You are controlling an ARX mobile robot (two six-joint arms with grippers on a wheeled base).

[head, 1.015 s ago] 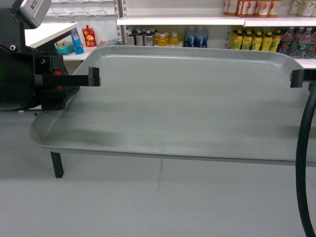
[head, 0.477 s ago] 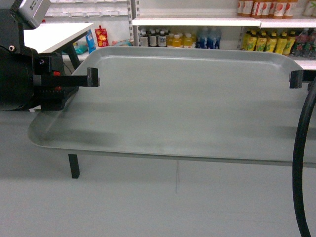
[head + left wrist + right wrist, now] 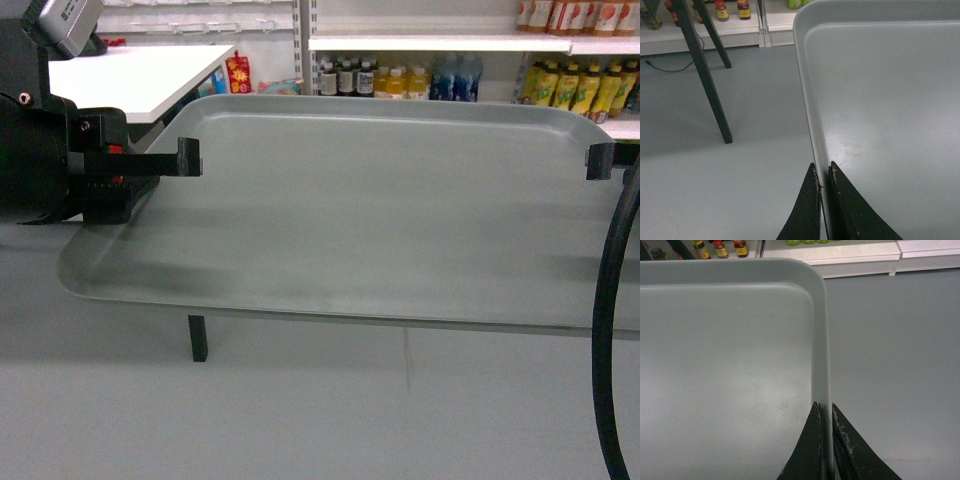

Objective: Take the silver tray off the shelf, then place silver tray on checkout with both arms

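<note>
Silver tray (image 3: 380,210): held aloft crosswise, left gripper (image 3: 824,179) and right gripper (image 3: 824,412) each clamped on an end rim; checkout table (image 3: 130,75) lies at ten o'clock (left arm nearer).

Left gripper (image 3: 823,182) jaws pinched nearly together, right gripper (image 3: 825,412) likewise

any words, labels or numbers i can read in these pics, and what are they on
No text can be read in any view.
Bottles on the store shelves: labels too small and blurred.
Red packet behind the white table: print blurred.
Jars in the left wrist view: labels unreadable.
Silver tray: plain, no markings.
Left gripper and right gripper: fingers bare black, no lettering.
</note>
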